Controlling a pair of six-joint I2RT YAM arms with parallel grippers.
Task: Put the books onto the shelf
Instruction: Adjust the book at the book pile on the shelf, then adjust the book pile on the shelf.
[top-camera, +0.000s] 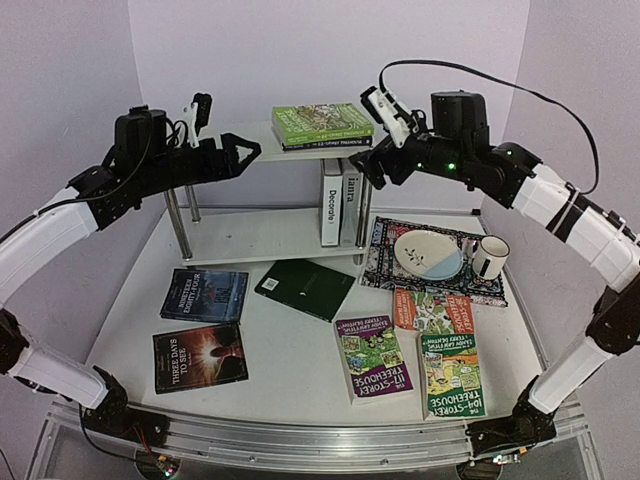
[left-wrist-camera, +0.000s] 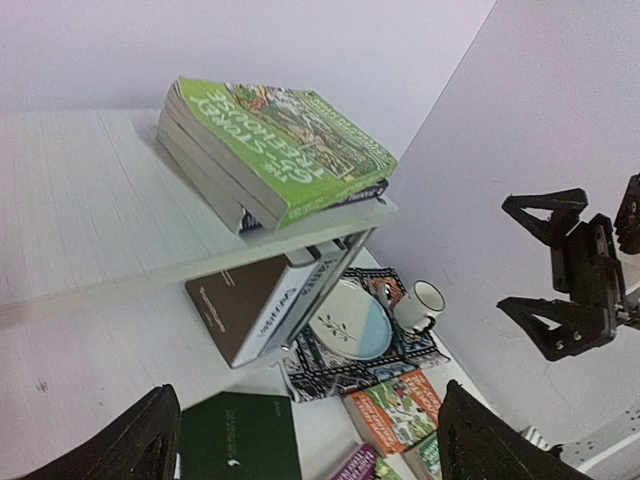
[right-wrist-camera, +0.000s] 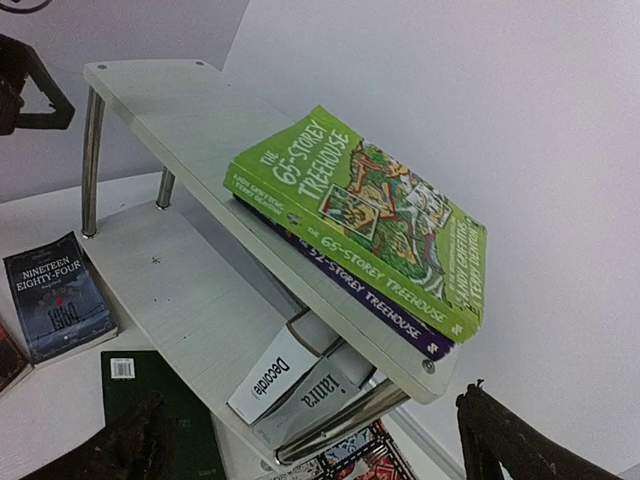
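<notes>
The white shelf (top-camera: 240, 135) stands at the back. On its top board a green Treehouse book (top-camera: 322, 120) lies on a purple one (right-wrist-camera: 375, 300). "Decorate" (top-camera: 331, 205) and "ianra" (top-camera: 352, 205) stand upright on the lower board. Flat on the table lie a dark green book (top-camera: 305, 288), "Nineteen Eighty-Four" (top-camera: 205, 295), "Three Days to See" (top-camera: 200, 357) and three Treehouse paperbacks (top-camera: 372, 357). My left gripper (top-camera: 245, 152) hovers open over the top board's left part. My right gripper (top-camera: 368, 165) hangs open by the shelf's right end. Neither holds anything.
A black patterned mat (top-camera: 385, 260) right of the shelf carries a plate (top-camera: 428, 254) and a mug (top-camera: 488, 257). Walls close in behind and on both sides. The top board's left half (left-wrist-camera: 90, 200) is bare.
</notes>
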